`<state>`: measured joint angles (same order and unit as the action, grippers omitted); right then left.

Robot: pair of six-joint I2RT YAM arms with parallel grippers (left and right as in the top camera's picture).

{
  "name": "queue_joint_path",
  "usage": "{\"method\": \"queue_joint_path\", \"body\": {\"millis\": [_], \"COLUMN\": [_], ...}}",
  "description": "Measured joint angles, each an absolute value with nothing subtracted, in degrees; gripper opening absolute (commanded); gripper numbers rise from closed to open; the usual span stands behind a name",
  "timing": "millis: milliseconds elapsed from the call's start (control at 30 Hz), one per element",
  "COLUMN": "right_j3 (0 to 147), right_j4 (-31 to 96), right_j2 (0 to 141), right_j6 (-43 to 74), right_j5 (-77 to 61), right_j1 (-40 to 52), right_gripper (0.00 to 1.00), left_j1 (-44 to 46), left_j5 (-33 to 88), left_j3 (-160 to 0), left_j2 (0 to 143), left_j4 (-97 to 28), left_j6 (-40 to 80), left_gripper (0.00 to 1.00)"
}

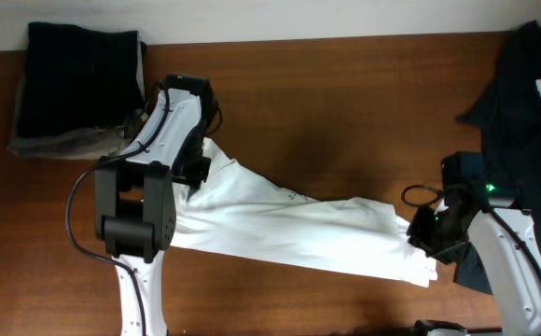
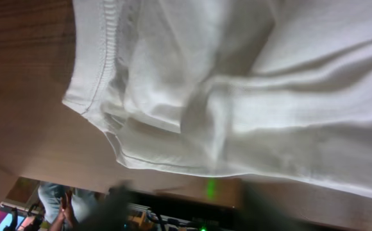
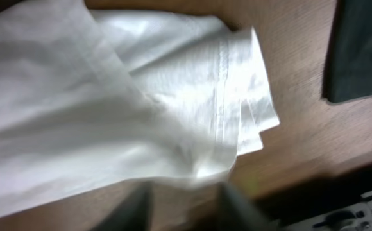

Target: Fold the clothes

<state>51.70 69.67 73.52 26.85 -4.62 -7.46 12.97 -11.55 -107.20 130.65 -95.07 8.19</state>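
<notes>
The clothes, a wrinkled white T-shirt [image 1: 289, 219], lie stretched in a long band across the wooden table [image 1: 345, 112], from upper left to lower right. My left gripper [image 1: 199, 168] is at the shirt's left end. In the left wrist view its blurred dark fingers [image 2: 115, 205] stand apart below the hemmed edge of the shirt [image 2: 237, 96], with only the table's edge and cables beyond it between them. My right gripper [image 1: 424, 231] is at the shirt's right end. Its fingers [image 3: 135, 208] are also apart, and the folded corner of the shirt [image 3: 237, 96] lies just ahead of their tips.
A stack of folded dark clothes [image 1: 79, 89] sits at the back left corner. A dark navy garment [image 1: 532, 84] lies along the right side, close to my right arm, and its edge shows in the right wrist view [image 3: 359, 51].
</notes>
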Motion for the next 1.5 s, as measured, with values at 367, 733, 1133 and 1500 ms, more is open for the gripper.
{"method": "queue_joint_path", "body": {"millis": [367, 733, 1133, 1500], "right_j3": [50.5, 50.8, 50.8, 50.8], "right_j4": [65.3, 65.1, 65.1, 65.1], "right_j2": [73.5, 73.5, 73.5, 73.5], "right_j6": [27.0, 26.0, 25.5, 25.4], "right_j5": [-6.1, -6.1, -6.1, -6.1], "right_j1": [-7.5, -7.5, -7.4, -7.4], "right_gripper": [0.99, 0.99, 0.99, 0.99], "left_j1": [13.1, 17.3, 17.2, 17.2], "left_j5": [-4.6, 4.3, 4.3, -2.3], "left_j3": [-107.6, -93.9, -87.2, -89.5], "left_j2": [122.1, 117.8, 118.0, 117.4], "left_j4": [-81.1, -66.7, -56.9, -63.9], "left_j6": [2.9, -2.2, -6.3, -2.8], "left_gripper": [0.99, 0.89, 0.25, 0.01]}}
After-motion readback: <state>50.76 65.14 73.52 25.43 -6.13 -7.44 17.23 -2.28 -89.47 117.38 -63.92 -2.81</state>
